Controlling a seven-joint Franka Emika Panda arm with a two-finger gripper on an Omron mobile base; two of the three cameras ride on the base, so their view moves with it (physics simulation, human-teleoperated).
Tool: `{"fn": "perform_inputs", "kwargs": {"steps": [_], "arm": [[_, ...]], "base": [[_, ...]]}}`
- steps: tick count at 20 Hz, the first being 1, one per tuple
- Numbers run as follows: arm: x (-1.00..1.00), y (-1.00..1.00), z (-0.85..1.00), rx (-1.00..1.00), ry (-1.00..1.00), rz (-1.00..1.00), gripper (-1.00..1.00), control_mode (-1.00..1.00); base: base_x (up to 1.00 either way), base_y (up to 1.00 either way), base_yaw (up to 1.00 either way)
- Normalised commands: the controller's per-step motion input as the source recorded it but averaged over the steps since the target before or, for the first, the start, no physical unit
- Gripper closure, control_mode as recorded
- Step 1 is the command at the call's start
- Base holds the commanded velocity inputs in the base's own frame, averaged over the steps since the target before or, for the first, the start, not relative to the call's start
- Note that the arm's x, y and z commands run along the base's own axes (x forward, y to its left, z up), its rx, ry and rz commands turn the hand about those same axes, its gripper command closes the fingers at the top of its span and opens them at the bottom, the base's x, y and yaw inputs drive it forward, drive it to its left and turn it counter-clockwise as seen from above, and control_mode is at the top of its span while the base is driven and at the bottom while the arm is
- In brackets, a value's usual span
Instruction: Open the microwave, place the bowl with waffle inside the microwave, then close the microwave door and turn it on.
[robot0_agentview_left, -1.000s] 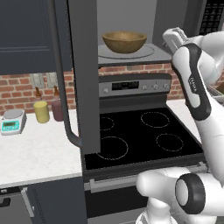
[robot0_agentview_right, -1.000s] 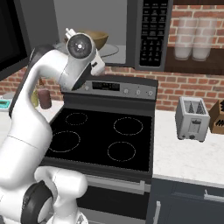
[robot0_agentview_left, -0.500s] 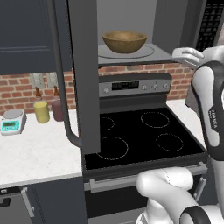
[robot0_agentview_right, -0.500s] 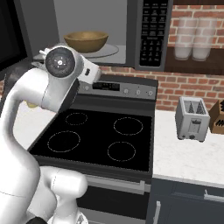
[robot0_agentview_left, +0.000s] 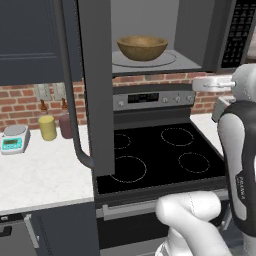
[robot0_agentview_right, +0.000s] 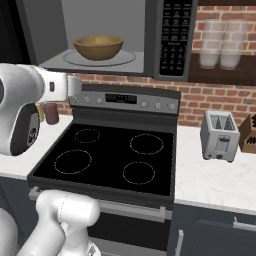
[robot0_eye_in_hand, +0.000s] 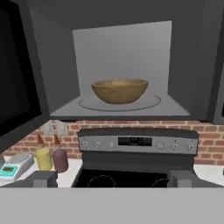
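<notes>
microwave (robot0_agentview_left: 165, 37) is mounted above the stove (robot0_agentview_left: 155, 155), cavity exposed. inspection proceeds left to right.

far left of the counter (robot0_agentview_left: 40, 172): a small scale (robot0_agentview_left: 13, 138), then a yellow canister (robot0_agentview_left: 48, 127) and a maroon canister (robot0_agentview_left: 65, 125) against the brick wall. none belong to the task and all sit well apart from the work area.

next, the microwave door (robot0_agentview_left: 95, 85) stands swung fully out toward the base cameras, its long bar handle (robot0_agentview_left: 70, 100) hanging over the counter edge. it is open because the loading step required access; it is not yet closed.

centre: the bowl (robot0_agentview_left: 142, 47) rests upright on the glass turntable (robot0_agentview_left: 145, 59) inside the cavity, roughly centred, clear of the walls. this placement suits a door swing without contact. the waffle cannot be seen over the rim from any view; its presence inside is not confirmed.

right: the button panel (robot0_agentview_right: 175, 35) runs down the microwave's right side, untouched. the gripper (robot0_eye_in_hand: 111, 178) sits back from the cavity, level with the stove's control strip, fingers (robot0_eye_in_hand: 43, 178) spread wide with nothing between them.

judgement: placement appears done; closing the door and starting the unit remain. the toaster (robot0_agentview_right: 219, 135) at far right is irrelevant.
</notes>
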Motion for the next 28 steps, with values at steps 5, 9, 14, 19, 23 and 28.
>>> {"fn": "perform_inputs", "kwargs": {"steps": [5, 9, 14, 19, 23, 28], "arm": [[-0.99, 0.50, 0.15, -0.18, -0.21, -0.03, -1.00, -1.00], [-0.83, 0.40, 0.32, -0.14, -0.16, -0.06, -1.00, -1.00], [-0.66, 0.32, 0.37, -0.10, -0.18, -0.12, -1.00, -1.00], [-0.74, 0.12, 0.32, -0.01, -0.16, -0.09, -1.00, -1.00], [-0.74, 0.24, 0.23, -0.01, -0.18, -0.05, -1.00, -1.00], [-0.65, 0.24, 0.11, -0.01, -0.20, -0.03, -1.00, -1.00]], "base": [[0.00, 0.00, 0.00], [0.00, 0.00, 0.00], [0.00, 0.00, 0.00], [0.00, 0.00, 0.00], [0.00, 0.00, 0.00], [0.00, 0.00, 0.00]]}}
